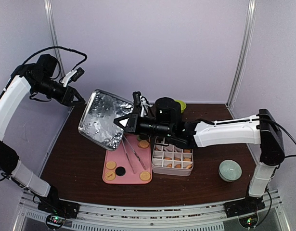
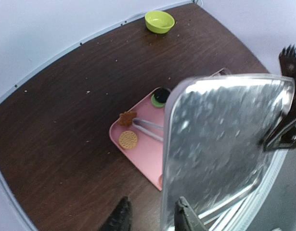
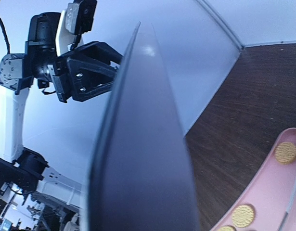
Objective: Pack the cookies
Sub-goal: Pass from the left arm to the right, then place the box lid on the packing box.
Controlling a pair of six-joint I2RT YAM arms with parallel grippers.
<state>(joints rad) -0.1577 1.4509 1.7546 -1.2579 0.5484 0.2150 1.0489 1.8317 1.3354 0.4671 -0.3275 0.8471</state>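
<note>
Several golden cookies [image 1: 110,165] and one black one [image 1: 120,171] lie on a pink tray [image 1: 131,179]. More sit in the white grid box [image 1: 173,156]. A silver metal lid [image 1: 103,119] hangs tilted above the tray's far left. My right gripper [image 1: 121,121] is shut on its right edge; in the right wrist view the lid [image 3: 143,159] hides my fingers. My left gripper [image 2: 151,219] is open, its fingers just left of the lid's upper left corner. In the left wrist view a round cookie [image 2: 128,139] and a brown flower cookie [image 2: 127,117] show.
Metal tongs [image 1: 133,154] lie across the pink tray. A green bowl [image 1: 180,105] stands at the back behind my right wrist, and a pale bowl [image 1: 230,170] at the front right. The booth walls close in the back and both sides.
</note>
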